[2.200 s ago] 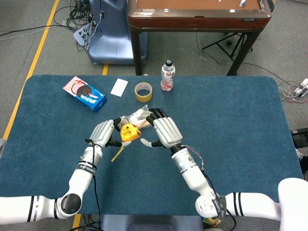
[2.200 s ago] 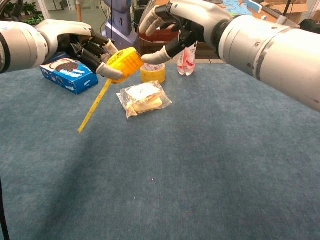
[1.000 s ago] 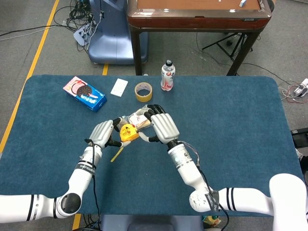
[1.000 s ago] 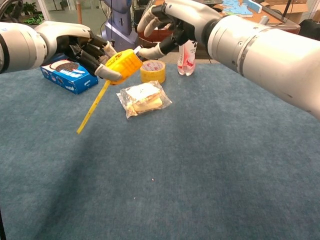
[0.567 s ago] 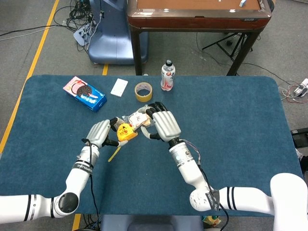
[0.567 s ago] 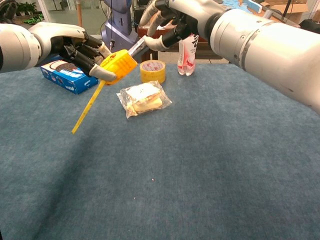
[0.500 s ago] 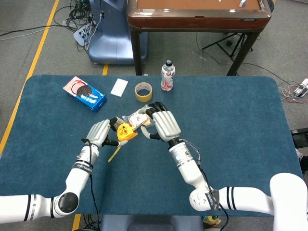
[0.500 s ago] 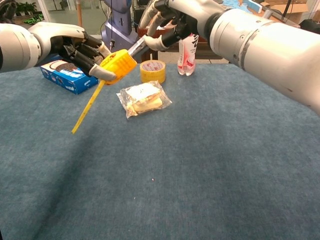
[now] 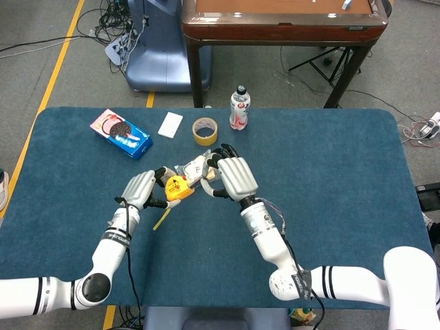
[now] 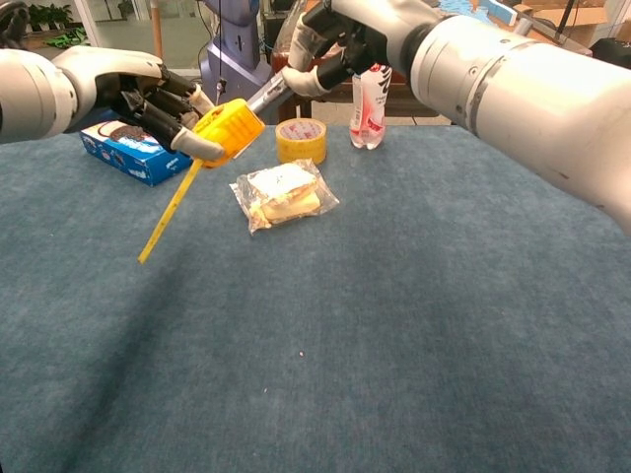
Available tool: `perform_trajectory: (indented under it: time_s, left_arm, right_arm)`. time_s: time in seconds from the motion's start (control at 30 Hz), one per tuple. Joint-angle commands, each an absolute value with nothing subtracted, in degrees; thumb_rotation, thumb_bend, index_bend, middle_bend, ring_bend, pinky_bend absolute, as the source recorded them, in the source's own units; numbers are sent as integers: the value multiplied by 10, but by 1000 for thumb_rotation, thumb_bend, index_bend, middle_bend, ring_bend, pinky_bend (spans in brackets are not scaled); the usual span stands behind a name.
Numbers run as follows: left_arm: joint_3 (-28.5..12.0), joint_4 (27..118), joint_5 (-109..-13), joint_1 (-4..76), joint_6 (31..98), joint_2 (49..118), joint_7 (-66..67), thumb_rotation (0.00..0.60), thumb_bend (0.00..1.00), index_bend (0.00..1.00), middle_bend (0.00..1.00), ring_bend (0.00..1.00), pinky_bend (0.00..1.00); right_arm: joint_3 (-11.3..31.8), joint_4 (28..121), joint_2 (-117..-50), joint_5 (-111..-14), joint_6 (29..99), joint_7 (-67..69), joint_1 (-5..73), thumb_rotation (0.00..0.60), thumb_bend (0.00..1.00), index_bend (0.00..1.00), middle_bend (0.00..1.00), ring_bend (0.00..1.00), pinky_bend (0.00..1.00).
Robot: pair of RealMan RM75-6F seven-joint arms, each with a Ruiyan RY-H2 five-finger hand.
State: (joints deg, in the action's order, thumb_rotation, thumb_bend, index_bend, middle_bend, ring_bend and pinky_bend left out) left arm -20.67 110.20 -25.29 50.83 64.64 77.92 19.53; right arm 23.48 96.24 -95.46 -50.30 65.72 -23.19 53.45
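On the blue table (image 9: 330, 179): one yellow tape measure (image 9: 176, 188), one wrapped sandwich (image 10: 284, 194), one roll of tape (image 9: 205, 130), one drink bottle (image 9: 239, 108), one cookie box (image 9: 121, 133), one white card (image 9: 170, 124).

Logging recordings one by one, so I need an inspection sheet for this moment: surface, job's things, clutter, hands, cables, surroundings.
Surface: blue carpeted table.
Job's things: yellow tape measure held off the table, yellow strap hanging below, tape end drawn out towards the right hand.
Clutter: wrapped sandwich, tape roll, bottle, cookie box, white card.
Hands: left hand grips the tape measure; right hand pinches its tape end.
Cables: floor cables beyond the table.
Surroundings: brown table, blue machine base.
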Motion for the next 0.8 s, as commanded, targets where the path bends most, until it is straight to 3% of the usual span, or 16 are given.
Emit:
perform_trajectory:
  time_s: [0.03,0.33,0.8]
  left_arm:
    - [-203,1098,-254,508,641,777,194,600,186,483,534,376,253]
    - [-178,1080,-264,488,607,754,177,600,185,484,534,376,260]
    - [-126,1051,-313,448,557,730,138,600,186,485,534,375,260]
  right_arm:
    - [234,964,-951,-505,658,-231,533,600,574,694,409,223,92]
    - [233,1006,-897,-511,662,-216,506,600,583,708,423,240,92]
    - [242,1114,-733,-524,670,-167,431,600,583,716,432,246,92]
